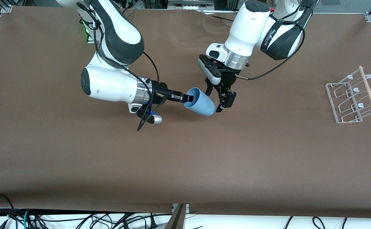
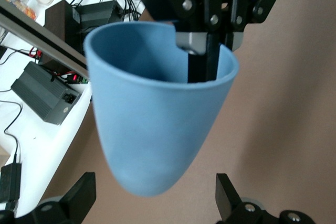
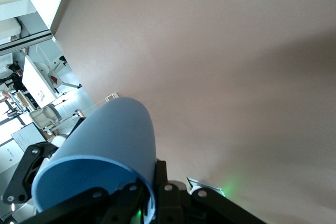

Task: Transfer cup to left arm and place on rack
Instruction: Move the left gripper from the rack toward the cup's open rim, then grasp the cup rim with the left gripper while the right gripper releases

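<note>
Here, smooth tapered blue cup (image 1: 200, 102) in right pincer (image 1: 187, 98), left pincer (image 1: 221, 98) agape

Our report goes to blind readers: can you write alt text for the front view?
Above a brown table, the right hand is shut on the rim of a light-blue cup; the left hand waits open at its base. A rack stands near the left arm's end.

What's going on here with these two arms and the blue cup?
It is a handover in mid-air. The right pincer is shut on the rim of the cup, holding it tilted above the table. The left pincer is open at the cup's rounded base, its fingers on either side of the base and not closed on it. The rack waits at the left arm's end of the table.
</note>
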### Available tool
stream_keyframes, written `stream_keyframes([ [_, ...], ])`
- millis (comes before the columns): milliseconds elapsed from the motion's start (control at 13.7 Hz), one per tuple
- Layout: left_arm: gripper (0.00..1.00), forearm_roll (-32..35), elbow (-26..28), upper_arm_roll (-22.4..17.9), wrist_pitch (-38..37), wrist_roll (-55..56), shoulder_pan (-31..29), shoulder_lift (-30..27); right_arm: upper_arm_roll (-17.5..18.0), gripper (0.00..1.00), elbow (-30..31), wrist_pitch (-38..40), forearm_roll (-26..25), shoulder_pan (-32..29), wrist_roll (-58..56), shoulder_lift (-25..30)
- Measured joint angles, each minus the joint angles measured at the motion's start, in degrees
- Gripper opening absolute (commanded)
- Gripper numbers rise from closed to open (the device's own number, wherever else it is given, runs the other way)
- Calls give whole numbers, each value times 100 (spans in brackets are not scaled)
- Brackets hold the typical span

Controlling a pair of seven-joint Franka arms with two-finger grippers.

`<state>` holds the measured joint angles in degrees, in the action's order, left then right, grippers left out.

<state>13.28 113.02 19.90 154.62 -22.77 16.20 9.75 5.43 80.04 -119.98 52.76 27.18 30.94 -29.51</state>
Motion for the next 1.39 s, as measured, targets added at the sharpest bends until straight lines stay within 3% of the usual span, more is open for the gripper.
stream_keyframes([
  [293, 100, 0, -214, 0, 90, -1, 61, 241, -21, 0, -23, 279, 0, -2, 0, 24],
  [366, 79, 0, -314, 0, 91, -3, 61, 317, -21, 0, -35, 324, 0, -2, 1, 34],
  [513, 20, 0, -430, 7, 90, -8, 67, 411, -50, 0, -58, 334, 0, -13, 9, 46],
  [586, 0, 6, -443, 18, 90, -13, 75, 429, -60, 0, -73, 334, 0, -19, 9, 47],
  [879, 0, 30, -461, 32, 88, -26, 77, 436, -77, 2, -101, 390, 10, -33, 9, 50],
  [952, 0, 31, -467, 32, 88, -27, 74, 435, -77, 60, -108, 390, 11, -34, 9, 49],
  [1026, 0, 31, -472, 32, 88, -28, 72, 433, -78, 99, -115, 390, 11, -34, 9, 50],
  [1392, 0, 31, -543, -68, 65, -29, 1, 435, -98, 100, -152, 543, 13, -105, 7, 122],
])
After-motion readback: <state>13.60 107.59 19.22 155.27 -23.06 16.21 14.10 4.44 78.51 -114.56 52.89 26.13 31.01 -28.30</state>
